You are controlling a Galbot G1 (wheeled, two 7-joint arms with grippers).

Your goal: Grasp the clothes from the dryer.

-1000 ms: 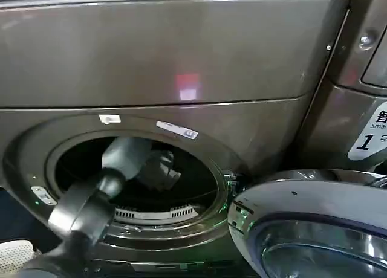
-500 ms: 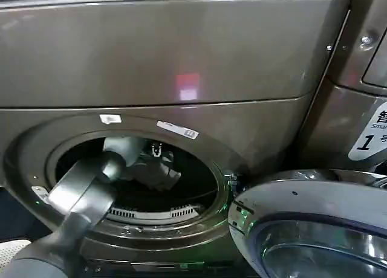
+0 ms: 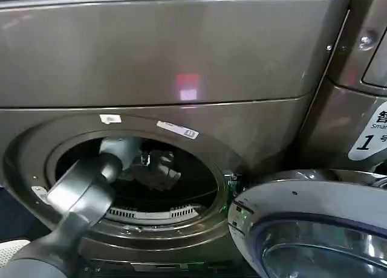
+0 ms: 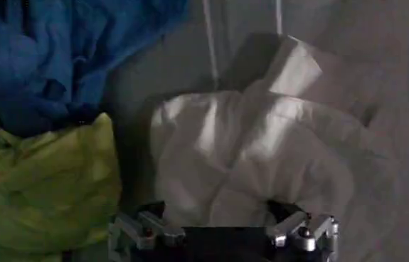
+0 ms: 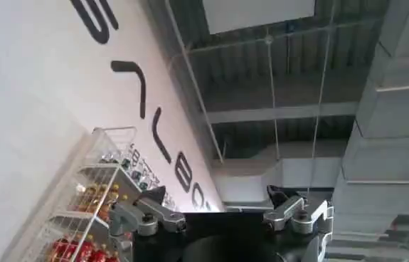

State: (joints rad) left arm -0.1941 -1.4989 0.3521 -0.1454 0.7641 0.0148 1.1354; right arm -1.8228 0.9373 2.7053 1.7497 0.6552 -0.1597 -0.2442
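Inside the dryer point(image 3: 36, 163) drum, the left hand point(image 4: 222, 229) is pushing deeper than a second ago, fingers spread wide and holding nothing, closing on the white cloth point(image 4: 261, 156) beside the blue cloth point(image 4: 55, 57) and yellow cloth point(image 4: 48, 185); the right hand point(image 5: 222, 217) is idling open, pointing at the ceiling.

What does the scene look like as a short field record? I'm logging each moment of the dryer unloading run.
appliance: dark grey front-loading dryer, round door swung open
left gripper: open, inside the drum, facing the white crumpled cloth
other laundry: blue cloth and yellow-green cloth beside the white one
right gripper: open, holding nothing, pointing up toward the ceiling, away from the dryer
grasp status: no cloth gripped yet
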